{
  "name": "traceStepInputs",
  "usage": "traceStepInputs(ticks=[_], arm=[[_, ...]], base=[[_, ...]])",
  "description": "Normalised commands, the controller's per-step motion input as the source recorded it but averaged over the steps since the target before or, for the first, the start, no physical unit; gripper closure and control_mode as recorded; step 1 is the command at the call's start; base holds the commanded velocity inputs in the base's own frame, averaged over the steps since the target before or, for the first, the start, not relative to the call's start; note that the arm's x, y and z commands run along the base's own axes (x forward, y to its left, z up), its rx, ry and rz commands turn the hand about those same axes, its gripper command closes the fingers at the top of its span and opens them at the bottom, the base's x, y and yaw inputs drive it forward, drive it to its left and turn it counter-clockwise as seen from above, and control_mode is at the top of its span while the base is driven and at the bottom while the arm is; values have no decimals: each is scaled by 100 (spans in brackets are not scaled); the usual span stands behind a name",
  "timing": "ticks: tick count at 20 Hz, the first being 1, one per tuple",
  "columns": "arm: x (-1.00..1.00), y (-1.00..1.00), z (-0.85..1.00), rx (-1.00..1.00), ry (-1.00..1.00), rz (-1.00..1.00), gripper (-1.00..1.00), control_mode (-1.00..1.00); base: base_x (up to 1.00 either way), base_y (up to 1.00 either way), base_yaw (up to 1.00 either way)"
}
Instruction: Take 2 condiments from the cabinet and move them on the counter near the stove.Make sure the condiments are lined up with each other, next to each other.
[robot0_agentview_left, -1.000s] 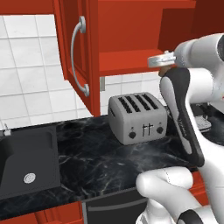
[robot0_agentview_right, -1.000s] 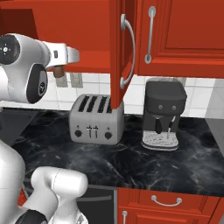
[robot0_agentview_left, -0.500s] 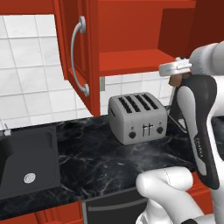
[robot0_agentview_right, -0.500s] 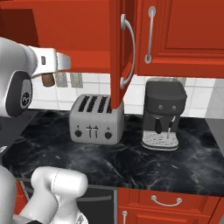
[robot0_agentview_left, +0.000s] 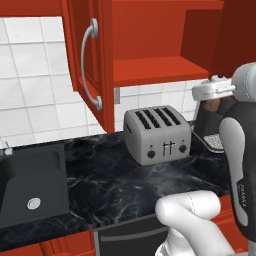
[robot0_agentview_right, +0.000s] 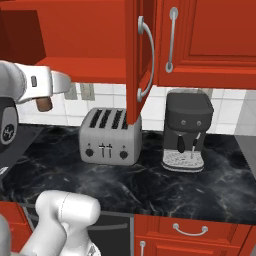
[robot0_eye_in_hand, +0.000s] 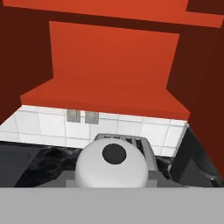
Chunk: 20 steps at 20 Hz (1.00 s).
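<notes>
Black marble counter (robot0_agentview_right: 190, 190) fills the lower frame. At left, the gripper (robot0_agentview_right: 44, 103), now drawn back from the cabinet (robot0_agentview_right: 90, 65), grips a brown cup (robot0_agentview_right: 44, 104), ready for carrying to the coffee machine.

No words, brand names or numbers can be read anywhere. The toaster (robot0_agentview_left: 158, 134) in the middle of the left base view has small dark marks on its front, but they are not letters. The arm at the right edge of that view carries tiny grey marks, too small to read.
</notes>
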Motion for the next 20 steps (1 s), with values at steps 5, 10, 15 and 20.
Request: traceStepInputs(ticks=[5, 10, 15, 20], arm=[[-52, 0, -7, 0, 6, 0, 100, -100], [-50, 0, -1, 0, 7, 0, 100, -100], [-34, 0, -6, 0, 7, 0, 100, -100], [-23, 0, -17, 0, 2, 0, 100, -100]], base=[[0, 0, 0], [0, 0, 0], [0, 0, 0], [0, 0, 0]])
